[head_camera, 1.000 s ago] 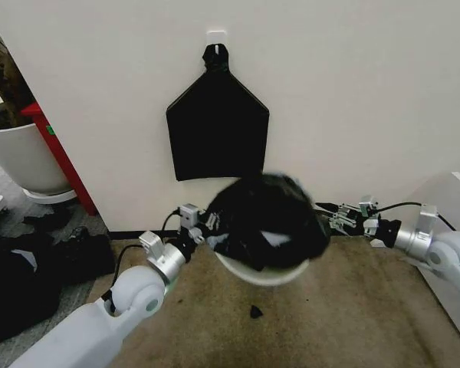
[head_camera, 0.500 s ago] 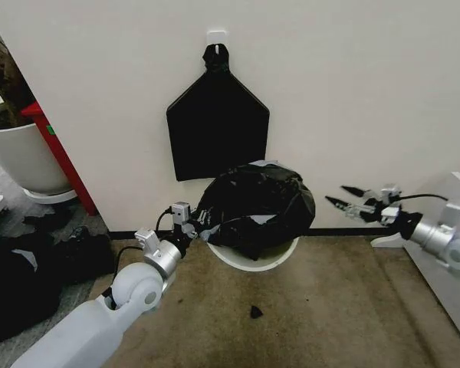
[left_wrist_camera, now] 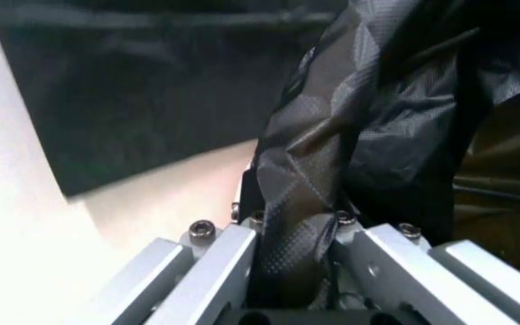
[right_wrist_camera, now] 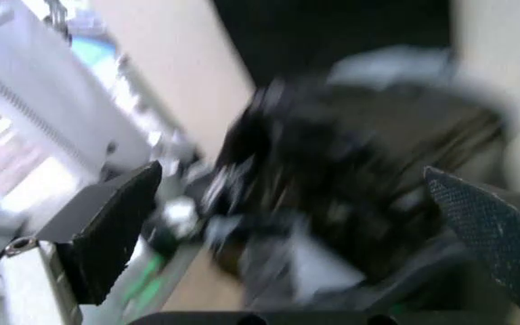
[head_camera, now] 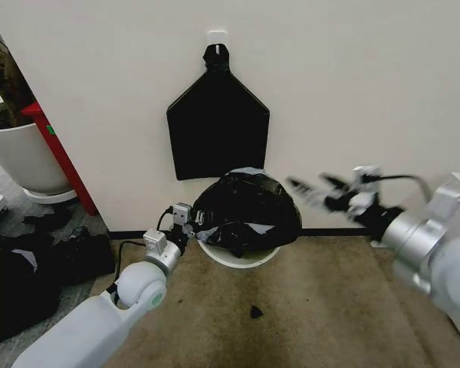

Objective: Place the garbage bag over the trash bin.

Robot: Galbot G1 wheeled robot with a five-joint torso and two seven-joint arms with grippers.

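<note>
The crinkled black garbage bag [head_camera: 245, 211] lies heaped over the mouth of the cream-white trash bin [head_camera: 238, 259], against the wall; only the bin's front rim shows. My left gripper [head_camera: 193, 223] is at the bag's left edge, shut on a fold of it. In the left wrist view the garbage bag [left_wrist_camera: 332, 169] runs straight into that gripper [left_wrist_camera: 296, 227], clamped between its fingers. My right gripper [head_camera: 310, 188] hovers open just right of the bag, apart from it. In the right wrist view the gripper [right_wrist_camera: 300, 237] has its fingers spread wide, with the blurred garbage bag [right_wrist_camera: 351, 176] beyond them.
A flat black bag bundle [head_camera: 217, 130] hangs on the wall above the bin. At far left stand a large white plant pot [head_camera: 23, 157] and a red panel [head_camera: 61, 157], with dark clutter [head_camera: 31, 268] on the floor. A small black scrap [head_camera: 255, 311] lies on the brown floor.
My right gripper let go of the bag, drew back to the right, then swung toward it again, open. The bag sank lower onto the bin. My left gripper kept its hold.
</note>
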